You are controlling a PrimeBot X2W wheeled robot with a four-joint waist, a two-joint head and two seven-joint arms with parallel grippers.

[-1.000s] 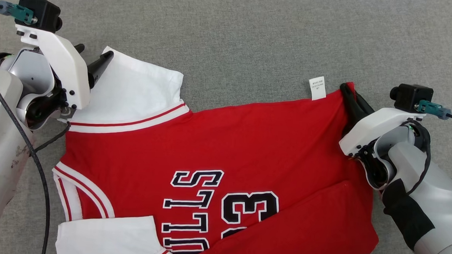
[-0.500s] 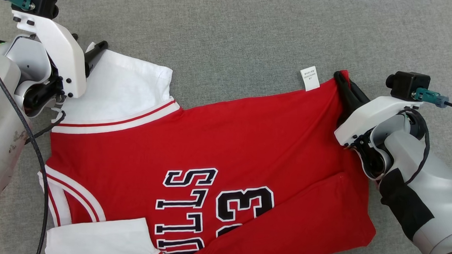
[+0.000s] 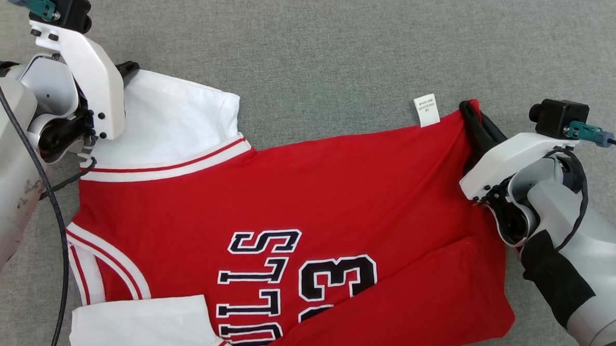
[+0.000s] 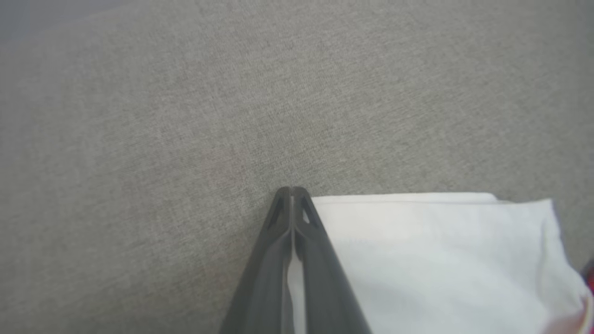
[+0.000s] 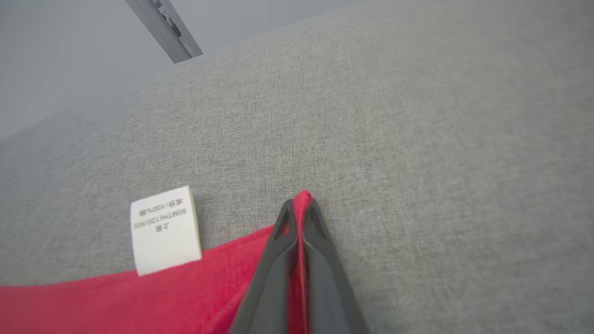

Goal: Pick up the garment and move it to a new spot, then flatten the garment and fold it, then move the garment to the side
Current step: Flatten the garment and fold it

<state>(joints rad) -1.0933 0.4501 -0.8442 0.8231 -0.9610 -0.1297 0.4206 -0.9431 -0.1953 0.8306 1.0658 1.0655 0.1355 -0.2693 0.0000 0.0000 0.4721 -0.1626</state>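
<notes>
Garment spread flat, folding judged incomplete; left gripper pinches its white sleeve, right gripper its red corner.

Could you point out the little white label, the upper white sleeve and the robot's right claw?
Label (image 3: 426, 110): head view, middle of the tag.
Sleeve (image 3: 180, 115): head view, flat white middle.
Right gripper (image 5: 299, 203): right wrist view, between the fingertips pinching the jersey (image 5: 139, 306) corner.

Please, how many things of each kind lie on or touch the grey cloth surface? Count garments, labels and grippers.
1 jersey
1 care label
2 grippers: left gripper, right gripper, each shut on the jersey
Total: 4
</notes>
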